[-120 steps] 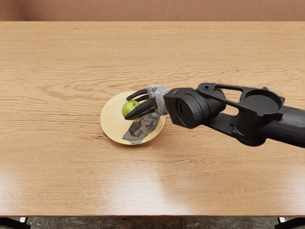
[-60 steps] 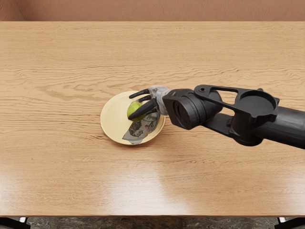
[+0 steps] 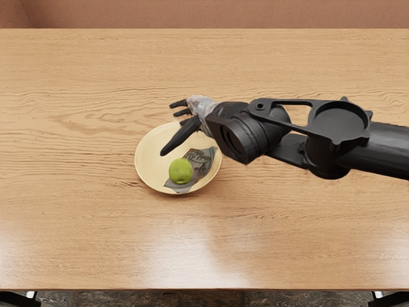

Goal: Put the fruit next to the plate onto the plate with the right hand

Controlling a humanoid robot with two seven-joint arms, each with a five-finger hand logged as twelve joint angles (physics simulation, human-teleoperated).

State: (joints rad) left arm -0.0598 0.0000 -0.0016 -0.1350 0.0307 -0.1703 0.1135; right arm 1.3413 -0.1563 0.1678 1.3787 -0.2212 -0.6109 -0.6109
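Green fruit (image 3: 181, 171), judged light, smooth & roll-prone (best cupped round its middle), is seen on plate (image 3: 144, 160), center-left of frame; right hand (image 3: 183, 121) spread, empty.

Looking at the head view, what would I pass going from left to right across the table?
The plate → green fruit lying on it → black forearm of the right arm → round elbow joint. The open right hand hovers over the plate's far edge, overlapping the fruit's span, so it is left out.
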